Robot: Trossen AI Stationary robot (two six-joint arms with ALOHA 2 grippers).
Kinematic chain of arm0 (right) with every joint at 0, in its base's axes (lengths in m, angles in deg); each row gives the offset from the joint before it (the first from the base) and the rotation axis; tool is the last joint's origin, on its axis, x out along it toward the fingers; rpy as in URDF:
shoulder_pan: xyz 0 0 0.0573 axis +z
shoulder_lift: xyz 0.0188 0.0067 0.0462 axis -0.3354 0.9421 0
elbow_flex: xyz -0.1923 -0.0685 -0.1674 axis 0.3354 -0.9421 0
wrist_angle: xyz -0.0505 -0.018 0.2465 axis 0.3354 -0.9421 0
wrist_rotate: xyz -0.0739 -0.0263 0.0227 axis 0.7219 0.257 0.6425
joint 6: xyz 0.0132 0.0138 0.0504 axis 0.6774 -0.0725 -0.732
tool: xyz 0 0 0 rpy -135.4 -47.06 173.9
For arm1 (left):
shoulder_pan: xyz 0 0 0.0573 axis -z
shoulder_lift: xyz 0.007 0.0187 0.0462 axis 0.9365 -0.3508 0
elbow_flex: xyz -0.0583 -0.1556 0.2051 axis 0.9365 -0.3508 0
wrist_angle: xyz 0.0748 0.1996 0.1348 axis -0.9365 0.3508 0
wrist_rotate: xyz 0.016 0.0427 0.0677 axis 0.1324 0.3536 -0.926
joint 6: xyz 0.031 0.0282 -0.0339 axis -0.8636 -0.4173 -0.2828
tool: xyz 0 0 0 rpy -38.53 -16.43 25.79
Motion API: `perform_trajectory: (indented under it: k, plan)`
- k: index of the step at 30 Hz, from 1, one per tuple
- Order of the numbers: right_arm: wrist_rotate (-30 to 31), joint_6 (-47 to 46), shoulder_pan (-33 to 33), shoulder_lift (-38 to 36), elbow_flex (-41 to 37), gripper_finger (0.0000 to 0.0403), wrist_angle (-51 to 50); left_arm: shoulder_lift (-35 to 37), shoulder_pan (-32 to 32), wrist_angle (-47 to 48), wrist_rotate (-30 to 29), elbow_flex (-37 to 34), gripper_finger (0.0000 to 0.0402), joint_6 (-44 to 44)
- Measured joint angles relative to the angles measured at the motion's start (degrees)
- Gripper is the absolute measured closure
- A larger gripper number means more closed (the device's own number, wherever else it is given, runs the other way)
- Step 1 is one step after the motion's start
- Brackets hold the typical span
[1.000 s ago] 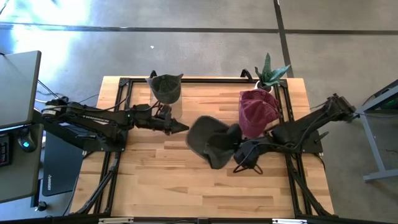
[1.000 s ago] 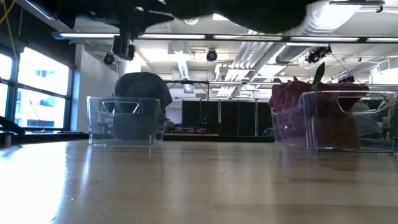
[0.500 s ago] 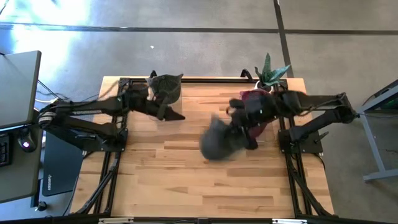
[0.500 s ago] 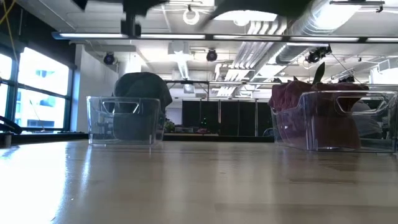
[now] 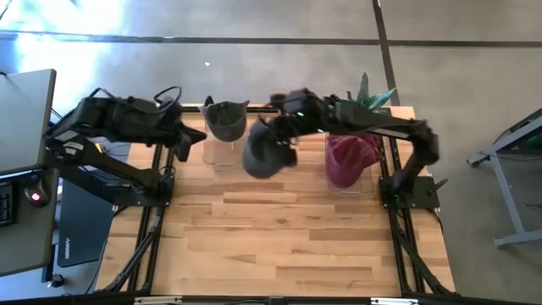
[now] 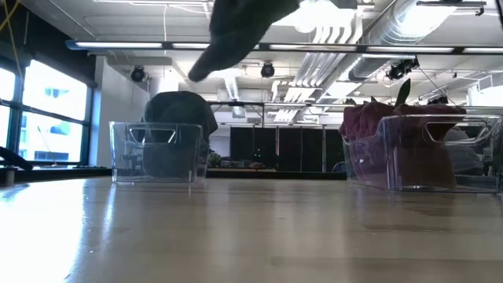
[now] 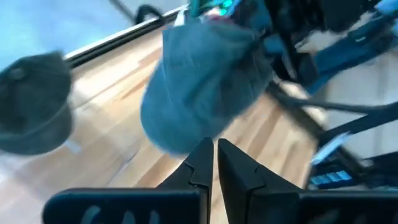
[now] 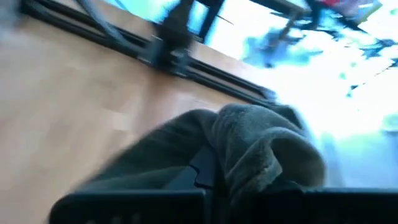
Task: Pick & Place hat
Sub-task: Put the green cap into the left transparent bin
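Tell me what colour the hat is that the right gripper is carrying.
Dark grey. The hat, shut in the right gripper, shows best in the left wrist view.

A wooden table [image 5: 279, 246] carried two clear bins [image 6: 155, 152] [image 6: 424, 153] near its far edge and a plant [image 5: 367, 100] at the corner.

Grey polished concrete floor [image 5: 254, 51] with dark seam lines around the light wooden plank table [image 5: 279, 246]; tall windows [image 6: 47, 118] at one side, exposed silver ceiling ducts [image 6: 424, 20], long strip lights [image 6: 236, 47], dark partition panels [image 6: 291, 149] behind
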State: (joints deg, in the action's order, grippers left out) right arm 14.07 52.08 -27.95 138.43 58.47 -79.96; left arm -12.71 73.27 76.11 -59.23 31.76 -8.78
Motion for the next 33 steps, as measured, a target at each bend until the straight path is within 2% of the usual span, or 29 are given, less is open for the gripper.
perform_trajectory:
  k: [5, 9, 13, 16, 21, 27, 30, 33]
  plan:
    - [1.99, 6.97, -2.53, 7.37, 6.41, 0.0391, 0.1, -0.22, 4.35, 6.2, -4.15, -2.24, 0.0389, 1.97]
    - [1.96, 8.87, -2.48, 9.04, 7.73, 0.0395, -1.64, -0.06, 5.32, 6.81, -6.14, -5.69, 0.0389, 1.15]
    - [-1.47, 9.08, -1.24, 8.68, 7.94, 0.0386, -4.48, -0.32, 5.19, -1.48, -9.17, -8.89, 0.0377, -14.0]
    - [-2.18, 9.13, 0.26, 8.58, 7.94, 0.0394, -6.78, -0.19, 5.06, -10.47, -6.64, -9.76, 0.0339, -26.6]
    - [-3.33, 8.72, 3.79, 8.18, 7.92, 0.0388, -8.77, -2.91, 3.34, -18.97, -1.4, -10.27, 0.0228, -41.91]
    - [-2.71, 5.19, 7.4, 8.17, 7.92, 0.0395, -9.03, -8.07, 0.87, -16.77, 3.39, -10.56, 0.0102, -43.04]
    - [-2.23, 4.65, 8.61, 8.17, 7.89, 0.0394, -9.49, -11.11, 1.03, -19.37, 3.81, -10.13, 0.0074, -41.67]
    - [-0.54, 4.49, 9.37, 8.17, 7.83, 0.0383, -9.69, -12.17, 1.12, -18.0, 5.96, -10.61, 0.0075, -41.55]
